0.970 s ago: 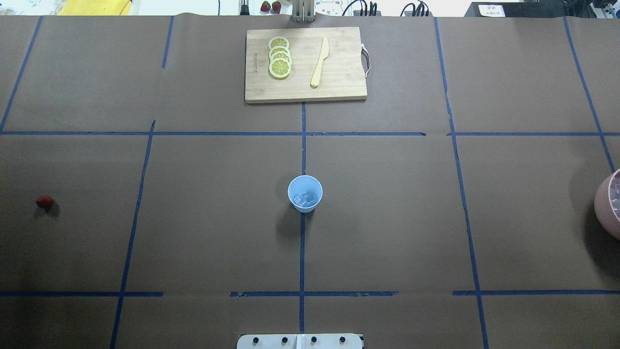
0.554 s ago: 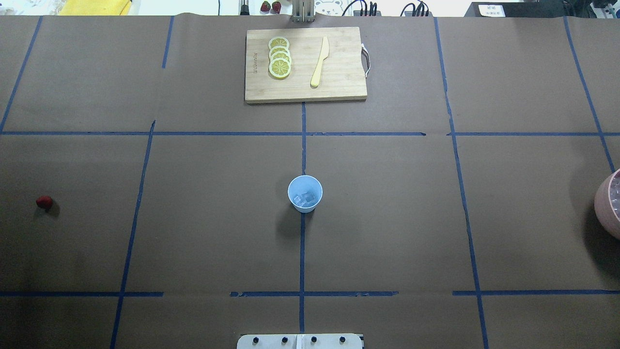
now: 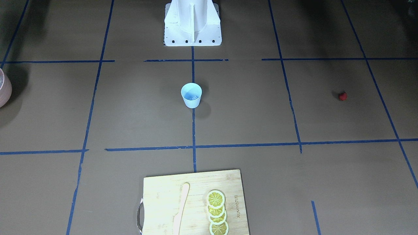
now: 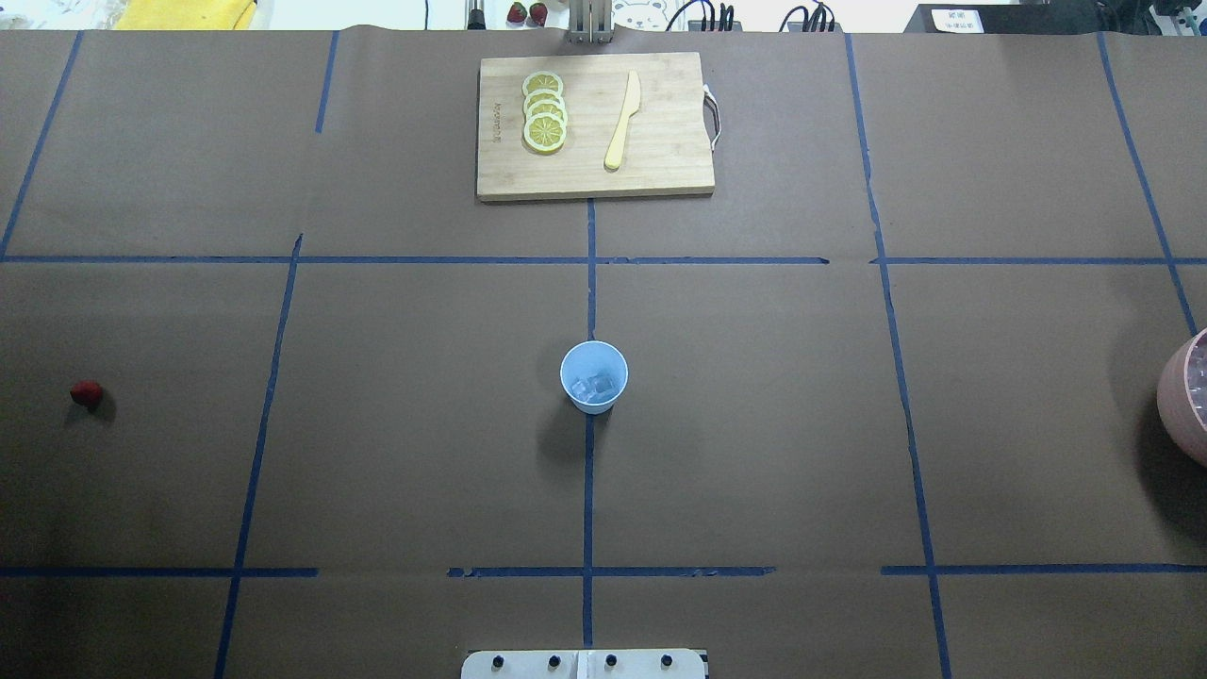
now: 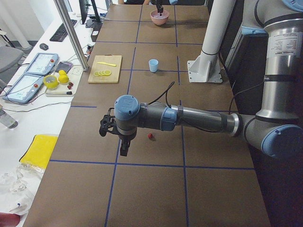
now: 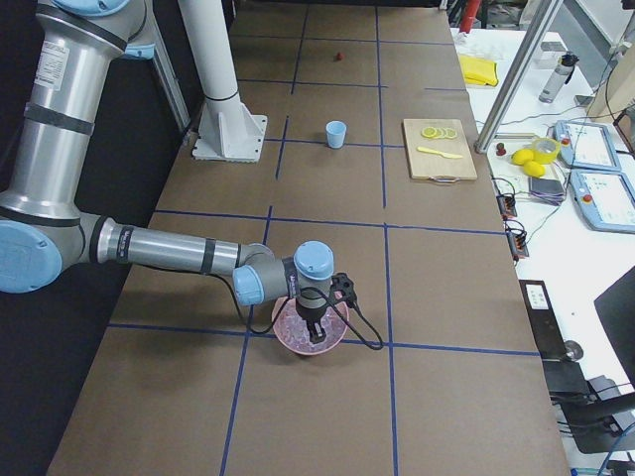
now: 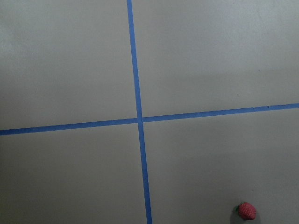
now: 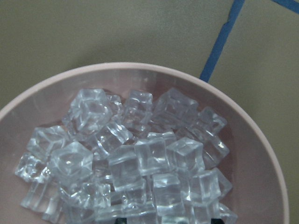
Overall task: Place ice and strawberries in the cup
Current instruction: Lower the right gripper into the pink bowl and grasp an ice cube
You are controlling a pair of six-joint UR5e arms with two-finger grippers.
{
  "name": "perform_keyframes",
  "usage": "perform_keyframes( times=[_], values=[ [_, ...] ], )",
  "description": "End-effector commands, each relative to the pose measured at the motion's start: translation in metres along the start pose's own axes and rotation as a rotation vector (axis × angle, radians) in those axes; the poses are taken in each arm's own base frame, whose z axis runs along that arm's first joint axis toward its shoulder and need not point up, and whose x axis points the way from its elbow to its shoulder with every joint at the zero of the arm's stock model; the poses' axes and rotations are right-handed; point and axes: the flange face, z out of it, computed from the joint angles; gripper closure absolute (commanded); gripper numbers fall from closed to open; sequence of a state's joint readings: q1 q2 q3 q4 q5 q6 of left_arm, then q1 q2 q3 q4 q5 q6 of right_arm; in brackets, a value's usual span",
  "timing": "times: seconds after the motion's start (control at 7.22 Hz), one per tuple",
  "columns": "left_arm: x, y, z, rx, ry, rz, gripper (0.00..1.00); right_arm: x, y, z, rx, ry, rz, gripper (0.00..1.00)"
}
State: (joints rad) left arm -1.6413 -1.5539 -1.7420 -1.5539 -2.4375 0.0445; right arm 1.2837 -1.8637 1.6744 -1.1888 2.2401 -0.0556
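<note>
My left gripper (image 5: 123, 150) hangs over the table near the strawberry (image 4: 87, 393). It shows only from the table's end, so I cannot tell how far its jaws stand apart. In my left wrist view the berry sits low at 5 o'clock, close to the frame's edge, and I cannot make out its green top. My right gripper (image 6: 316, 334) hangs over the pink bowl (image 4: 1181, 405), which the overhead view cuts off at its side. Its jaws are lost against the heap below, so I cannot tell their state either. The bowl holds a pile of ice (image 8: 140, 158). The cup (image 4: 594, 377) stands upright mid-table, with some ice dimly visible at its bottom. From the cup the strawberry lies at 9 o'clock, well apart, the bowl at 3 o'clock, and the cutting board (image 4: 660, 160) with lemon slices (image 4: 545, 123) at 12 o'clock
</note>
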Motion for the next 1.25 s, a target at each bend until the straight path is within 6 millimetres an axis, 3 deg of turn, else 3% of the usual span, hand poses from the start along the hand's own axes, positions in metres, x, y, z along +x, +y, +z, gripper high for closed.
perform_keyframes(
  times=[0.0, 0.28, 0.42, 0.69, 0.83, 1.11],
  values=[
    [0.0, 0.0, 0.0, 0.0, 0.0, 0.0, 0.0, 0.001, 0.003, 0.001, -0.003, 0.005, -0.002, 0.32],
    [0.001, 0.0, -0.001, 0.001, 0.001, 0.0, 0.0, 0.002, 0.004, 0.001, -0.005, 0.007, -0.002, 0.35],
    [0.001, 0.0, 0.0, 0.001, 0.005, 0.0, 0.0, 0.002, 0.003, 0.001, -0.005, 0.006, -0.004, 0.42],
    [0.0, 0.0, 0.0, 0.0, 0.005, -0.002, 0.0, -0.001, -0.001, -0.003, 0.005, 0.009, -0.014, 0.89],
    [0.001, 0.0, 0.0, 0.001, 0.006, -0.018, 0.0, -0.001, 0.0, -0.004, 0.006, 0.008, -0.019, 1.0],
    [0.004, 0.0, -0.003, 0.007, 0.006, -0.037, 0.0, -0.009, -0.007, -0.017, 0.029, 0.003, -0.029, 1.0]
  ],
)
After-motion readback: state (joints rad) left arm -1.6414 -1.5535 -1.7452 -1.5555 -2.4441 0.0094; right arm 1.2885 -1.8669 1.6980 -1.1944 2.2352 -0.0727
